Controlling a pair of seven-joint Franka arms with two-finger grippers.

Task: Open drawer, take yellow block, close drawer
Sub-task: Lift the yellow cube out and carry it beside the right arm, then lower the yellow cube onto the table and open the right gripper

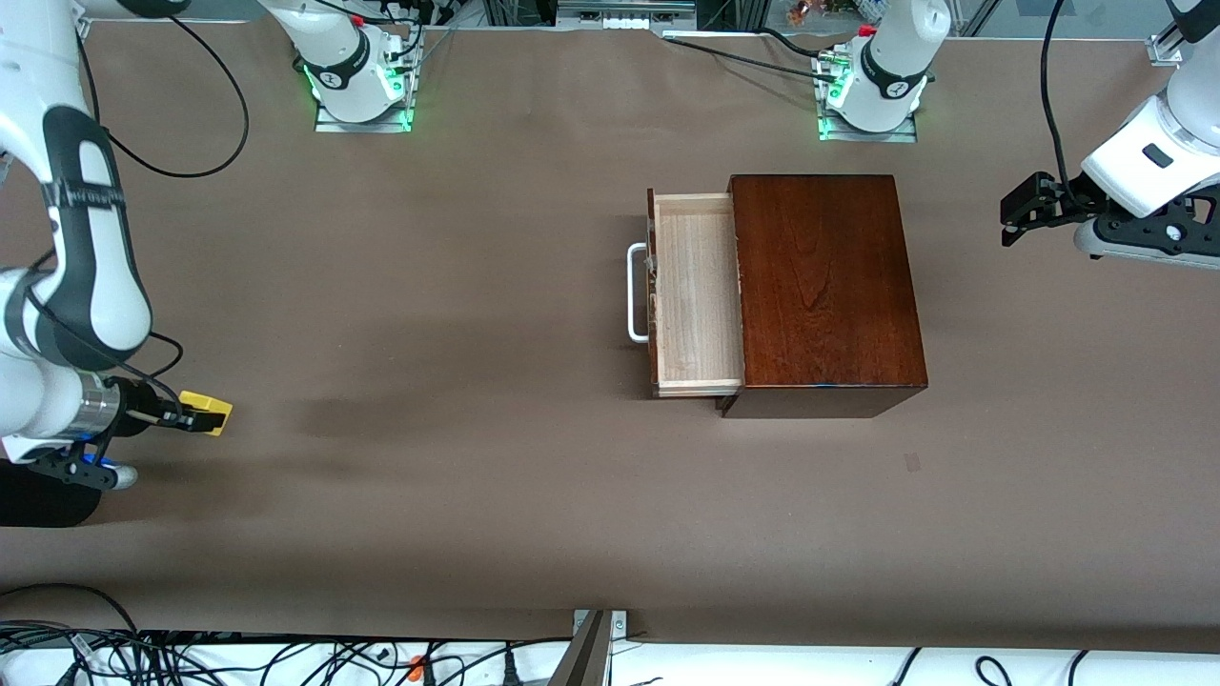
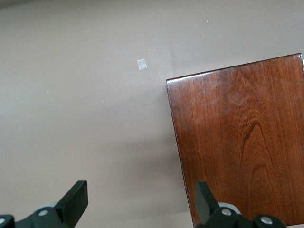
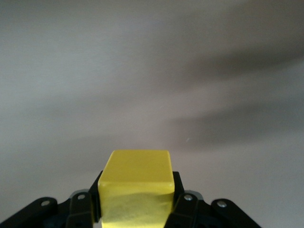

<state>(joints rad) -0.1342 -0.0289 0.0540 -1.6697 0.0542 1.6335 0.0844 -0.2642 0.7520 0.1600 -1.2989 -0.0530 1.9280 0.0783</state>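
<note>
Block in right claw, drawer standing open

Right claw (image 1: 195, 416) is clamped on the yellow block (image 1: 207, 413), its fingers (image 3: 183, 204) pressed against two sides of the cube. It holds the block in the air over bare worktop (image 1: 457, 314) at the right arm's end, well apart from the wooden box (image 1: 824, 291). The drawer (image 1: 696, 293) is pulled out of the box toward the right arm's end, its pale tray showing nothing inside and its white handle (image 1: 635, 292) at the outer end. The left claw (image 2: 142, 202) waits with fingers spread wide and holding nothing, over the worktop beside the box at the left arm's end.
</note>
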